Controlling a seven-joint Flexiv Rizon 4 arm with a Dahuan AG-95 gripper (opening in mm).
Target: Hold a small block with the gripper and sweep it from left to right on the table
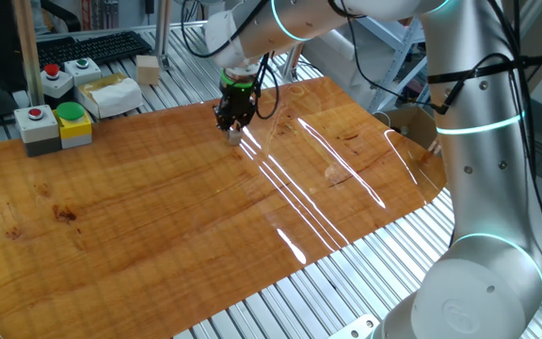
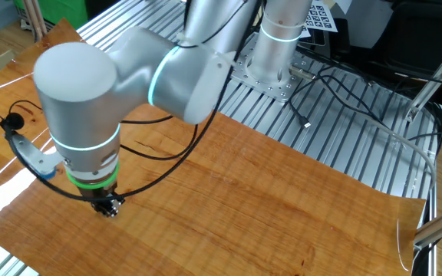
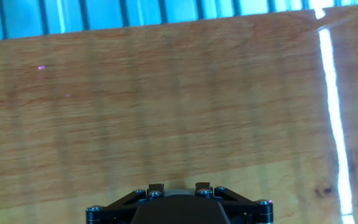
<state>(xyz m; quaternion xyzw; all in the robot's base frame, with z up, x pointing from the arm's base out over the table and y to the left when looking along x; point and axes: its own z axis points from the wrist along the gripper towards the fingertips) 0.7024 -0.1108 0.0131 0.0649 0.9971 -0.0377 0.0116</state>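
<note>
Glossy reddish-brown wood-grain bench [image 1: 158, 217] lies under the black claw jaws [image 1: 233, 128], clenched on the tiny pale beige-grey cube [image 1: 235, 135] touching the board, so most sweeping seemingly remains

A ribbed aluminium slat frame [image 1: 346, 282] forms the bench surface. Toward the rear edge sit four button boxes, two grey with a red button, one grey with a green button [image 1: 70, 75], and one yellow with a big green button. A black computer keyboard [image 1: 92, 47] lies behind them, beside a pale wooden cube [image 1: 148, 69]. Black cables [image 2: 344, 84] trail across the slats. Long strips of ceiling light reflect as white streaks.
</note>
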